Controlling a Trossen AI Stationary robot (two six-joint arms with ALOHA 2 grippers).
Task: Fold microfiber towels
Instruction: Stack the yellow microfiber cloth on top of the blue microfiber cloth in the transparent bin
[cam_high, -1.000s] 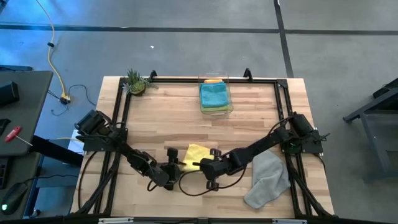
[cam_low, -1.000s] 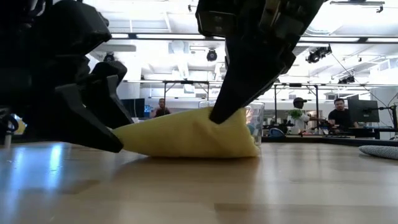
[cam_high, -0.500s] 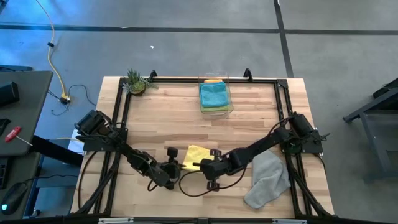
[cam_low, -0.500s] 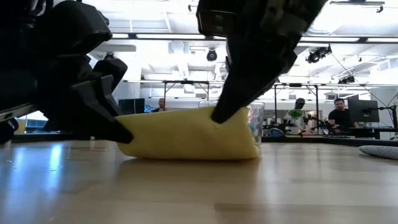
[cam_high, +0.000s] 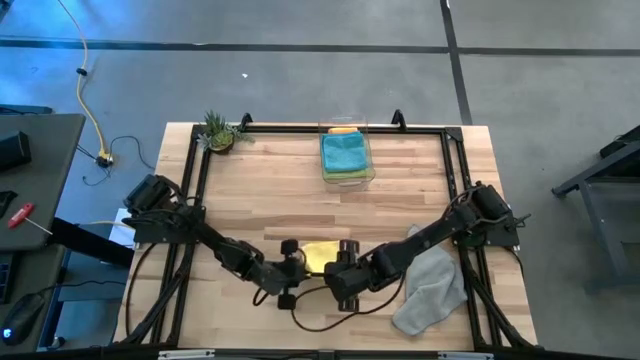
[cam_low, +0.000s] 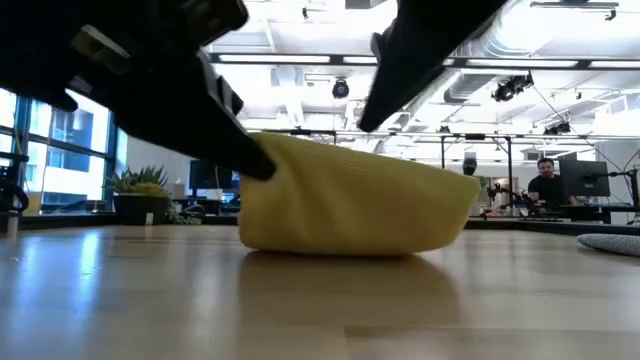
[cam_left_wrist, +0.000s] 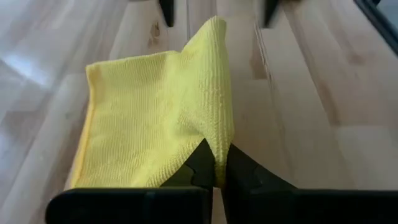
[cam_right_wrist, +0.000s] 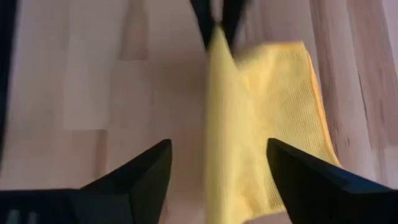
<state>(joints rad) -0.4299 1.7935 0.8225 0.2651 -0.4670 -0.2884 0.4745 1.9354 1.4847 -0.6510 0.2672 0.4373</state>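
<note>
The yellow microfiber towel (cam_high: 322, 252) lies near the table's front middle, its underside (cam_low: 340, 245) on the wood. My left gripper (cam_left_wrist: 216, 158) is shut on its left part, also seen in the low view (cam_low: 262, 165). My right gripper (cam_right_wrist: 217, 144) hovers open above the towel, its fingers (cam_left_wrist: 166, 9) apart and touching nothing. A grey towel (cam_high: 430, 285) lies crumpled at the front right. A teal towel (cam_high: 345, 152) lies in the clear bin at the far edge. My left gripper pinches the yellow towel's left edge (cam_left_wrist: 217, 134) between its two fingers; one layer or several, I cannot tell. The fingers come slanting down from the table's left. The held edge (cam_low: 275, 150) is raised off the wood, and the rest of the towel lies on the table.
The clear bin (cam_high: 370, 165) stands at the far middle. A small pineapple-like plant (cam_high: 218, 132) sits at the far left corner. A black frame (cam_high: 300, 128) runs round the table. People sit at desks in the room behind (cam_low: 545, 180).
My left gripper has shut on the yellow towel's left edge, then lifted it and carried it toward the table's right. My right gripper has opened, let go of the towel's right part and risen. The towel's left side now stands higher; its underside stays on the table.
</note>
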